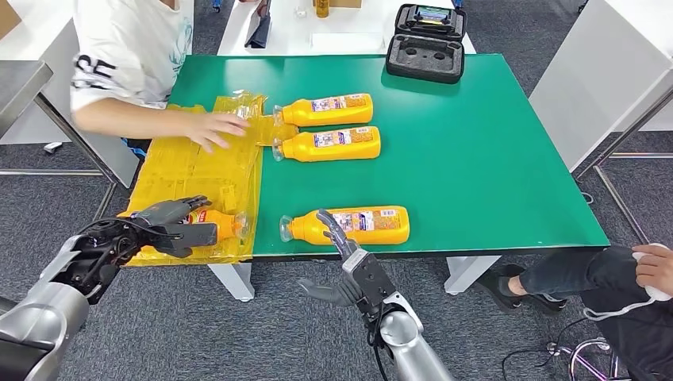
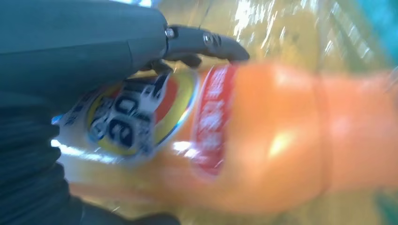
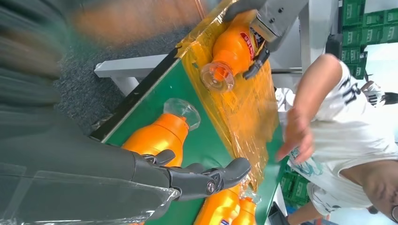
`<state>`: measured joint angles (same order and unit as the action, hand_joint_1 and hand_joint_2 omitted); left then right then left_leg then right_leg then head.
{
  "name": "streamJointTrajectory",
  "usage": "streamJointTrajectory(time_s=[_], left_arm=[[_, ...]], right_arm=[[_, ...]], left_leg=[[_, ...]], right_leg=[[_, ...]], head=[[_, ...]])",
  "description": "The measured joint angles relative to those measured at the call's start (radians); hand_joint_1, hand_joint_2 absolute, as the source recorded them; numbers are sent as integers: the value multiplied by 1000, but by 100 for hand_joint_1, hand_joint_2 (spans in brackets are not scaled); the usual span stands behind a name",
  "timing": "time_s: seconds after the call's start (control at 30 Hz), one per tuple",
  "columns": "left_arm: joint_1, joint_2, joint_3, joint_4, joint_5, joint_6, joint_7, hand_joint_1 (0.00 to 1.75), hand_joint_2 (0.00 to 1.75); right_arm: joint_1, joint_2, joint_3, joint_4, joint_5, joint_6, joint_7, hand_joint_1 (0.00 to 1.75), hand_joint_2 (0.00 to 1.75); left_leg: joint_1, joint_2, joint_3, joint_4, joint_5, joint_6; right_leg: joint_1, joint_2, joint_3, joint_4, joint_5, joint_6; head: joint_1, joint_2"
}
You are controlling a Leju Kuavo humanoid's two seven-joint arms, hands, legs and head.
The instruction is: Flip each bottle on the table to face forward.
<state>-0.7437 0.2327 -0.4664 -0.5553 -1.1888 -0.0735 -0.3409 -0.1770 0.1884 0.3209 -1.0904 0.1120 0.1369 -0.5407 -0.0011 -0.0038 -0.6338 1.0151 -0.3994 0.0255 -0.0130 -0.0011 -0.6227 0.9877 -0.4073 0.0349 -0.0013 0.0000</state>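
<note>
Right robot hand empty, fingers spread by bottle; left robot hand grasping another bottle.

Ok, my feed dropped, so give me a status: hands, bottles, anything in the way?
Left hand grips a bottle on the yellow sheet. Right hand open by the nearest bottle. Person's hand above the sheet near the two far bottles.

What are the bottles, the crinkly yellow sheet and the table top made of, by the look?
Bottles: probably plastic, glossy orange with clear caps and printed labels. Yellow sheet: likely thin plastic film, translucent, wrinkled, with glare streaks. Table top: green matte surface, no reflections; maybe a mat or laminate, can't tell.
</note>
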Motion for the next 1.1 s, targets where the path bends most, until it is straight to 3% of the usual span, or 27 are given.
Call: streamJointTrajectory(time_s=[0.17, 0.27, 0.47, 0.63, 1.1], left_arm=[[28, -29, 6, -30, 65, 168, -17, 0, 175], [44, -50, 20, -53, 83, 222, -20, 0, 175], [67, -62, 36, -65, 73, 132, -27, 0, 175], [66, -42, 38, -65, 51, 59, -30, 0, 175], [67, -4, 48, -100, 86, 15, -52, 0, 175]], right_arm=[[11, 0, -4, -13, 6, 1, 7, 0, 175], [12, 1, -5, -15, 8, 4, 10, 0, 175], [7, 2, -9, -13, 9, 4, 11, 0, 175], [6, 2, -16, -10, 9, 3, 15, 0, 175], [12, 3, -30, -8, 10, -3, 35, 0, 175]], left_leg=[[0, 0, -1, 0, 0, 0], [0, 0, -1, 0, 0, 0], [0, 0, -1, 0, 0, 0], [0, 0, -1, 0, 0, 0], [0, 0, -1, 0, 0, 0]], right_leg=[[0, 0, 0, 0, 0, 0], [0, 0, 0, 0, 0, 0], [0, 0, -1, 0, 0, 0], [0, 0, 0, 0, 0, 0], [0, 0, 0, 0, 0, 0]], head=[[0, 0], [0, 0], [0, 0], [0, 0], [0, 0]])
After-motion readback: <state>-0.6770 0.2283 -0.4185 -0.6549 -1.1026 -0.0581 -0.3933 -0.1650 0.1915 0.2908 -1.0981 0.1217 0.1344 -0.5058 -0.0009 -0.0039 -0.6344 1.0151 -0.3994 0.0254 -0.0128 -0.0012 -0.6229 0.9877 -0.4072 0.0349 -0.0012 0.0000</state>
